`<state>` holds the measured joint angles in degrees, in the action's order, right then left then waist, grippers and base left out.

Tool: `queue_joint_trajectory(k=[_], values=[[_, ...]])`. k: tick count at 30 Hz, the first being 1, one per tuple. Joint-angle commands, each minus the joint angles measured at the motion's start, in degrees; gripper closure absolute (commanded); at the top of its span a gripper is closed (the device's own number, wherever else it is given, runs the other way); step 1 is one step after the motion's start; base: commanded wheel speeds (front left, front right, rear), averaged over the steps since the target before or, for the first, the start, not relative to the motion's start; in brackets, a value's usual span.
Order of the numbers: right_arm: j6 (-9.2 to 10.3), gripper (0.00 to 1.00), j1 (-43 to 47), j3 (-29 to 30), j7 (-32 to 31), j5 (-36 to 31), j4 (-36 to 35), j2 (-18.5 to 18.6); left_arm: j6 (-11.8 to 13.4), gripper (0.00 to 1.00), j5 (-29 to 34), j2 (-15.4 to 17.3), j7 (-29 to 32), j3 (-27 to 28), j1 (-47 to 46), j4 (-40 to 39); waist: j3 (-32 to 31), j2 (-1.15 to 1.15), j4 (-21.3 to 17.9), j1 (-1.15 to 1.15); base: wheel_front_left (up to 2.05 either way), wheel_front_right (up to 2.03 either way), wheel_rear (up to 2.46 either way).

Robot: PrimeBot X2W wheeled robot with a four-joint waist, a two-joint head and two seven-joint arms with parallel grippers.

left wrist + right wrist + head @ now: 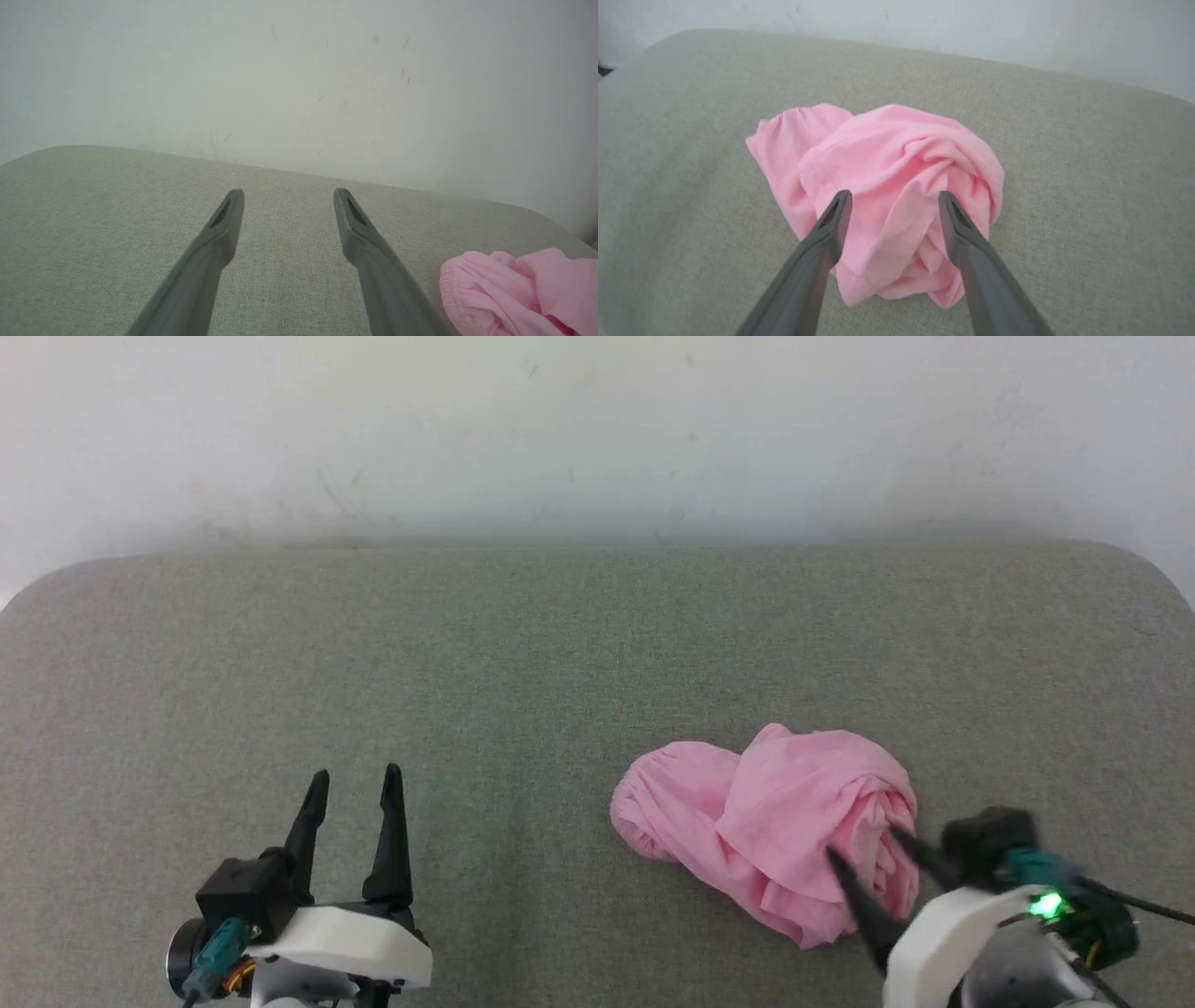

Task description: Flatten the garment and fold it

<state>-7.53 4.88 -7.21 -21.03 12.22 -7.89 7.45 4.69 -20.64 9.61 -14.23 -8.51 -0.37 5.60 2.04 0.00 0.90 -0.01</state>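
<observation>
1. Pink, thin and wrinkled, the garment (775, 821) lies bunched in a twisted heap on the grey-green woven surface (467, 663), straight ahead of the right gripper (863, 842).
2. The right wrist view shows the right gripper's two dark fingers (817, 247) spread wide, one tip over each side of the near part of the heap. A fold with a stitched hem (859, 233) lies between them.
3. No cloth is pinched between those fingers, so the right gripper is released. Whether the tips rest on the fabric or hang just above it I cannot tell, and the head view blurs this gripper.
4. A gathered edge (780, 121) sticks out of the heap, beyond and to the left of the right gripper's left finger.
5. The left gripper (357, 773) is well apart from the garment, which lies off to its right. Its fingers are also spread, with nothing between them, over bare woven surface.
6. In the left wrist view the garment's gathered side shows low down, just beside the left gripper's right finger.
7. Beyond both grippers the surface ends in a rounded far edge against a white, lightly scuffed wall (597, 429).
</observation>
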Motion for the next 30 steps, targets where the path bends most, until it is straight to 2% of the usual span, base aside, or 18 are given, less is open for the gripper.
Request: queue_joint_trajectory(k=[1, 4, 7, 9, 10, 11, 12, 15, 18, 22, 26, 27, 30], values=[[0.04, 0.0, -0.81, -1.86, -2.36, 0.26, 0.54, 1.8, 0.44, 0.0, -0.23, 0.03, -0.38, 0.03, 0.12, 0.18, 0.1, 0.0, 0.02, 0.01, 0.0, 0.0, 0.0], [0.04, 0.0, -4.05, -7.3, -7.93, 1.96, 3.12, 6.06, 0.4, 0.0, -0.23, -0.2, -0.38, -0.38, -0.17, 0.36, 0.5, 0.0, 0.39, 0.01, 0.0, 0.0, 0.0], [0.04, 0.0, -7.32, -10.47, -9.71, 2.74, 6.21, 8.79, 0.12, 0.0, -0.31, -0.43, -0.38, -0.85, -0.75, 0.73, 1.1, 0.0, 0.82, 0.01, 0.0, 0.0, 0.0], [0.04, 0.0, -8.99, -11.49, -9.41, 3.77, 8.19, 9.19, 0.0, 0.0, -0.44, -0.53, -0.42, -0.87, -1.02, 1.02, 1.55, 0.0, 0.85, 0.01, 0.0, 0.0, 0.0], [0.04, 0.24, -9.7, -11.87, -9.0, 4.01, 8.91, 9.39, -0.04, 0.0, -0.48, -0.64, -0.45, -0.89, -1.19, 1.14, 1.73, 0.0, 0.92, 0.01, 0.0, 0.0, 0.0], [0.04, 0.79, -10.29, -11.7, -8.05, 4.7, 9.32, 9.01, -0.05, 0.0, -0.49, -0.72, -0.47, -0.89, -1.32, 1.26, 1.82, 0.0, 0.94, 0.01, 0.0, 0.0, 0.0], [0.04, 1.0, -10.97, -11.58, -7.01, 4.64, 9.59, 9.03, -0.07, 0.0, -0.52, -0.77, -0.5, -0.85, -1.4, 1.35, 1.87, 0.0, 0.9, 0.01, 0.0, 0.0, 0.0], [0.04, 1.0, -12.64, -10.33, -3.4, 4.38, 9.89, 8.64, 0.09, 0.0, -0.51, -0.87, -0.57, -0.56, -1.45, 1.39, 1.9, 0.0, 0.58, 0.01, 0.0, 0.0, 0.0], [0.04, 1.0, -14.25, -6.39, 1.56, 3.67, 9.49, 7.38, 0.22, 0.0, -0.45, -0.91, -0.61, -0.38, -1.52, 1.31, 1.85, 0.0, 0.23, 0.01, 0.0, 0.0, 0.0], [0.04, 1.0, -14.98, 5.1, 6.42, 2.0, 11.27, 4.18, 0.29, 0.0, -0.27, -0.97, -0.66, -0.32, -1.54, 1.27, 1.63, 0.0, -0.15, 0.01, 0.0, 0.0, 0.0], [0.04, 1.0, -12.86, 17.87, 7.54, 0.56, 15.08, 0.36, 0.05, 0.0, -0.16, -1.1, -0.69, -0.5, -1.57, 1.36, 1.59, 0.0, -0.05, 0.01, 0.0, 0.0, 0.0], [0.04, 1.0, -12.86, 17.87, 7.54, 0.56, 15.08, 0.36, 0.05, 0.0, -0.16, -1.1, -0.69, -0.5, -1.57, 1.36, 1.59, 0.0, -0.05, 0.01, 0.0, 0.0, 0.0], [0.04, 1.0, -9.84, 24.4, 7.18, 0.01, 18.86, -1.83, -0.05, 0.0, -0.08, -1.19, -0.71, -0.57, -1.52, 1.48, 1.68, 0.0, 0.12, 0.01, 0.0, 0.0, 0.0]])
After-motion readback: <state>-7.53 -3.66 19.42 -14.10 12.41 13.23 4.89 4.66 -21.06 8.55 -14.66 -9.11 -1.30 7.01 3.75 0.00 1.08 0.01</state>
